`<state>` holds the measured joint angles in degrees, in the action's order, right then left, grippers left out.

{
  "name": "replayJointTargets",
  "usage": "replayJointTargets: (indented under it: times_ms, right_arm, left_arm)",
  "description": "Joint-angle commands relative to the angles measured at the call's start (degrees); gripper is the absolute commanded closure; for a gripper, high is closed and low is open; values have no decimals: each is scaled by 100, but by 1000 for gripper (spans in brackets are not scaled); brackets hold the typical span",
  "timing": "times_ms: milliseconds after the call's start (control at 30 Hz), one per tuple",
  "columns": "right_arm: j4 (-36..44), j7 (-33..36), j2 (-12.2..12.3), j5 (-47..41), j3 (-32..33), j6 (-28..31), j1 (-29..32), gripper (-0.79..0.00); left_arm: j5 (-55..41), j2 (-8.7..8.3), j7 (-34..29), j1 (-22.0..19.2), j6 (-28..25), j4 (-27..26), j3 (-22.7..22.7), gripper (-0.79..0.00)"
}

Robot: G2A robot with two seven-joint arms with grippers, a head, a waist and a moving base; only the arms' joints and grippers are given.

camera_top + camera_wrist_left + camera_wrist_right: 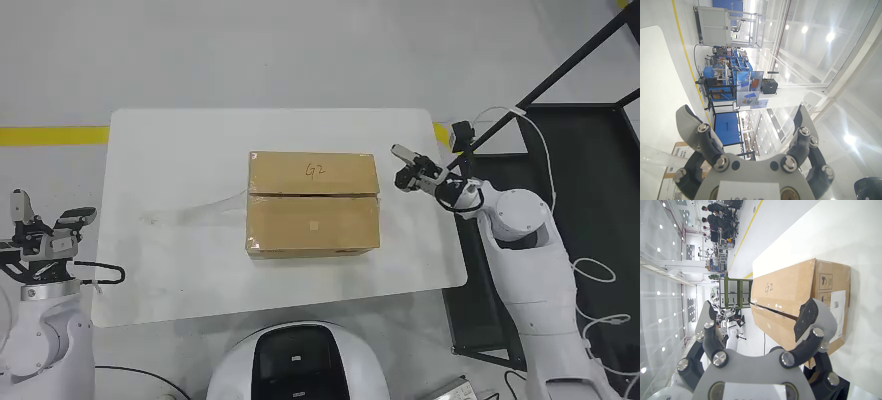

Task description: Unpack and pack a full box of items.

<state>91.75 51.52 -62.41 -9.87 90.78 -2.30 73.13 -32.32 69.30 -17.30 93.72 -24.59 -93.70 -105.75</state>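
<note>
My white table [170,270] sits near a yellow floor line [50,134]; a black frame [472,315], perhaps shelving, stands just beside it.

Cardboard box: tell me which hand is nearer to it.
Right. The right hand hovers just beside the cardboard box; the left hand is past the opposite edge of the table, far off.

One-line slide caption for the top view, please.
Closed cardboard box centred on the white table; right gripper open beside its end, left gripper open off the table's edge.
</note>
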Motion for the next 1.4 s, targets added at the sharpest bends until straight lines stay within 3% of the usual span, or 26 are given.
replayJointTargets:
  times_ms: [0, 133, 333, 467, 867, 967, 1133, 1367]
  right_arm:
    - [-132, 541, 35, -99, 17, 5, -51, -785]
    - [-419, 1670, 127, -145, 73, 170, -157, -785]
    - [-902, 2812, 211, -210, -70, 540, -365, -785]
    - [-1159, 2833, 195, -437, -260, 852, -534, -785]
    - [-1159, 2833, 195, -437, -260, 852, -534, -785]
    - [-1227, 2567, 183, -364, -357, 915, -527, -785]
    - [-1853, 2625, 169, -153, -698, 1562, -902, -785]
    - [-2701, 3048, 130, -680, -991, 2274, -1393, -785]
  left_arm:
    - [0, 0, 0, 0, 0, 0, 0, -785]
    - [0, 0, 0, 0, 0, 0, 0, -785]
    - [0, 0, 0, 0, 0, 0, 0, -785]
    - [0, 0, 0, 0, 0, 0, 0, -785]
    - [0, 0, 0, 0, 0, 0, 0, -785]
    - [0, 0, 0, 0, 0, 0, 0, -785]
    - [0, 0, 0, 0, 0, 0, 0, -785]
    - [0, 0, 0, 0, 0, 0, 0, -785]
